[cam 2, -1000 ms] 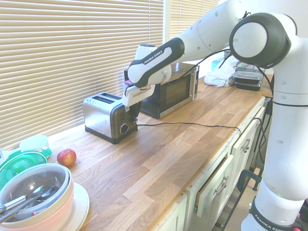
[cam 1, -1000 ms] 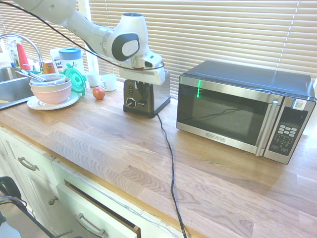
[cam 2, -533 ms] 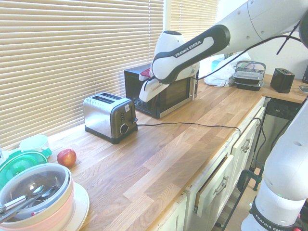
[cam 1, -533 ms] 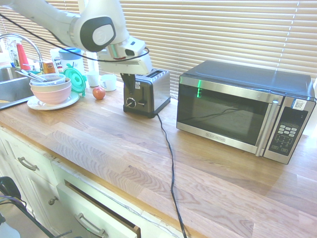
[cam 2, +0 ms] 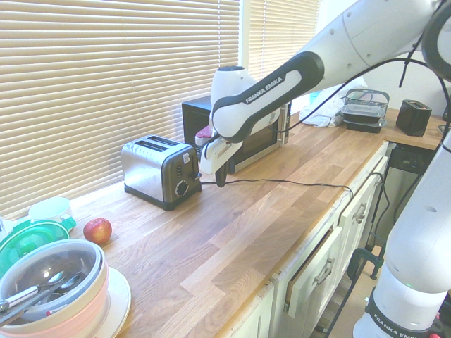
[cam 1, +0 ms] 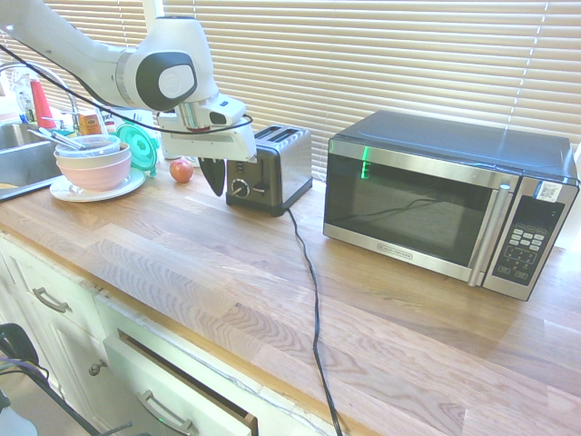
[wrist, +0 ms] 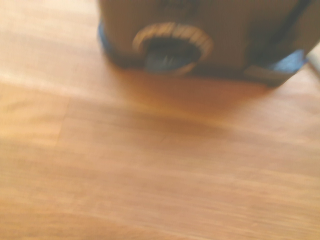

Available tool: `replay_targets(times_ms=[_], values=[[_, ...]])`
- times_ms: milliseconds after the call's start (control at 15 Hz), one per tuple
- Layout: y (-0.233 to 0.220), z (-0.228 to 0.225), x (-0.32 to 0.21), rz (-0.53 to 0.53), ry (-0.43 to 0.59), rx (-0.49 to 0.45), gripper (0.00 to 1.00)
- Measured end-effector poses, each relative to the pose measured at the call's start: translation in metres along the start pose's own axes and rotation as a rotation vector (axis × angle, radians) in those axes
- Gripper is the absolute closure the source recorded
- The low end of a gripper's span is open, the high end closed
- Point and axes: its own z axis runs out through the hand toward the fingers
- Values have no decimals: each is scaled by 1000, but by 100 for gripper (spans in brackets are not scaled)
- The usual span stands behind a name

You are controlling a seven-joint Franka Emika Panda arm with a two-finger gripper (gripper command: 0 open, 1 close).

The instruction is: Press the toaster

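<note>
The toaster (cam 1: 277,168) (cam 2: 156,169), brushed steel with a black front and a round knob (cam 1: 240,188) (cam 2: 182,188), stands on the wooden counter by the blinds. My gripper (cam 1: 214,182) (cam 2: 220,179) hangs just in front of its black face, fingers pointing down and shut on nothing, a short gap away from the toaster and a little above the counter. In the wrist view the blurred toaster front (wrist: 235,35) with its knob (wrist: 172,45) fills the top edge above bare wood.
A large microwave (cam 1: 445,204) (cam 2: 239,134) stands beside the toaster. The toaster's black cord (cam 1: 309,282) (cam 2: 282,183) runs across the counter to its front edge. An apple (cam 1: 182,170) (cam 2: 97,230), stacked bowls (cam 1: 93,163) (cam 2: 53,282) and a sink (cam 1: 18,154) lie on the other side.
My gripper has come off the toaster's front, lifted and swung outward, then dropped low in front of the toaster. The toaster has not moved.
</note>
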Motion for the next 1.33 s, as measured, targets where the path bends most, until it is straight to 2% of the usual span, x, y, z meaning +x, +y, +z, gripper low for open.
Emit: replay_targets(times_ms=[200,533,800,1200,1267,1333], values=[[-12,15,3,-18,-44,-25,100],[-10,16,8,-11,-45,-24,100],[19,19,-1,-15,-61,-25,100],[39,3,-31,-23,-23,4,100],[40,3,-34,-25,-23,4,0],[39,4,-35,-27,-25,3,0]])
